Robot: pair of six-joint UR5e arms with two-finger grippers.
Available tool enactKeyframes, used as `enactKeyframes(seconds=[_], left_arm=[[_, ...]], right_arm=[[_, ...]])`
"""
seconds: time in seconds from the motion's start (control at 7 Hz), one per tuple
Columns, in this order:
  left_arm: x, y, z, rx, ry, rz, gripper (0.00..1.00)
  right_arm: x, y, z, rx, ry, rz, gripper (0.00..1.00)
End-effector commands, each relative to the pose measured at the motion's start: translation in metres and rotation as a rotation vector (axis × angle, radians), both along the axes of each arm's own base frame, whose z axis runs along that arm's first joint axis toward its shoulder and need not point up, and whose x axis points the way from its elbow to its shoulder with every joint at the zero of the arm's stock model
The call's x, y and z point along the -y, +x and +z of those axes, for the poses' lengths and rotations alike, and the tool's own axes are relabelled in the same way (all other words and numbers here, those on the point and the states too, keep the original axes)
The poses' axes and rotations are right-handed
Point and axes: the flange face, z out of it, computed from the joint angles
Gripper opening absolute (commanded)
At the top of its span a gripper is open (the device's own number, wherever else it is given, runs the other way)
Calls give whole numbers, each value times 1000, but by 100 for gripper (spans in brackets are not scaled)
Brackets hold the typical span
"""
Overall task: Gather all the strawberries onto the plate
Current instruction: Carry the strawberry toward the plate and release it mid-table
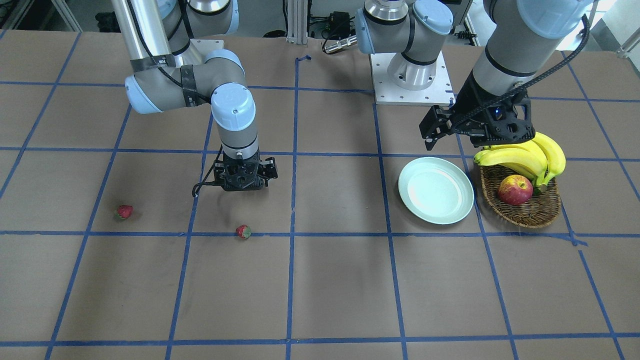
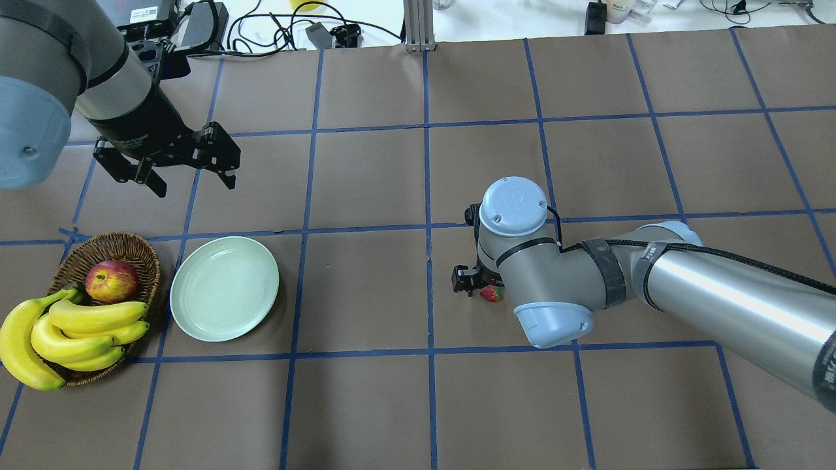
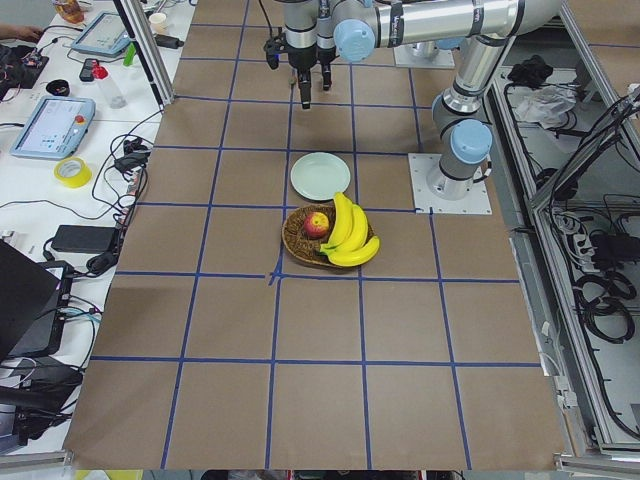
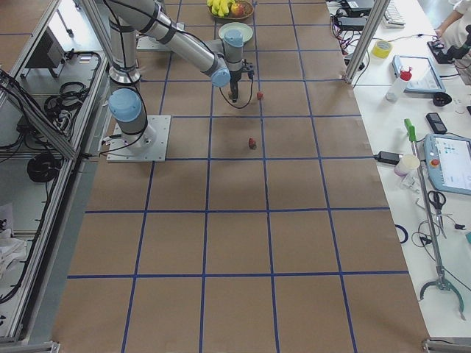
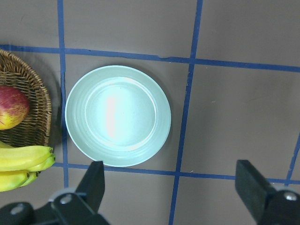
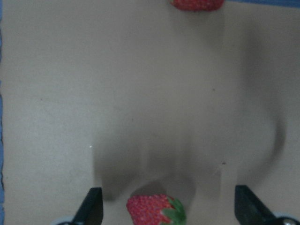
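The right tool [image 6: 168,208] is hovering low over the brown table [image 1: 340,280]. Its two fingers are standing apart and gripping nothing. The nearest strawberry [image 6: 147,209] is lying on the table directly beneath it, inside the gap between the fingers. In the wrist view it is sitting a little closer to the finger on the view's left.

The berry is lying on its side. Its long axis is running along the line from finger to finger, with the green cap pointing toward the finger on the view's right. Judging from this, a nearly straight descent is looking sufficient. The fingers would then be closing on tip and cap rather than across the berry's sides.

A second strawberry [image 1: 243,231] is resting just beyond the tool, on the side away from the robot. A third strawberry [image 1: 124,212] is lying farther toward the robot's right.

The plate [image 2: 224,288] is sitting well apart on the robot's left side, holding no berry. It is just beside a wicker basket [image 2: 117,240] of bananas and an apple. The left tool [image 2: 196,186] is hanging above the table near the plate, its fingers also apart. The right arm is by far the nearer arm to all three berries.
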Motion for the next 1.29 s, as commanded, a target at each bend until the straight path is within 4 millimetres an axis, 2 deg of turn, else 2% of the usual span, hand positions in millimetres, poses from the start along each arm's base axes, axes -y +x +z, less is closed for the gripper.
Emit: enactKeyframes(seconds=[0.0,0.14,0.43,0.57,0.71,0.86,1.0,1.14], left_arm=[[-1,1,7,50,-8,-11,100],[-11,-14,14,56,-16,-41,100],[-16,-44,3,51,13,-87,100],[-18,-48,3,54,11,-95,100],[-17,-48,8,50,1,-93,100],[-21,-45,16,58,-10,-90,100],[-24,-46,17,54,4,-91,100],[-23,-44,23,50,-8,-101,100]], right_arm=[[-2,0,7,0,-7,2,100],[-2,1,6,17,-5,2,81],[-9,1,1,26,16,-24,30],[-10,1,0,25,17,-24,11],[-10,1,0,26,16,-27,0],[-2,13,14,128,13,-118,0],[8,30,36,179,-19,-152,0],[-2,71,55,186,-26,-168,0]])
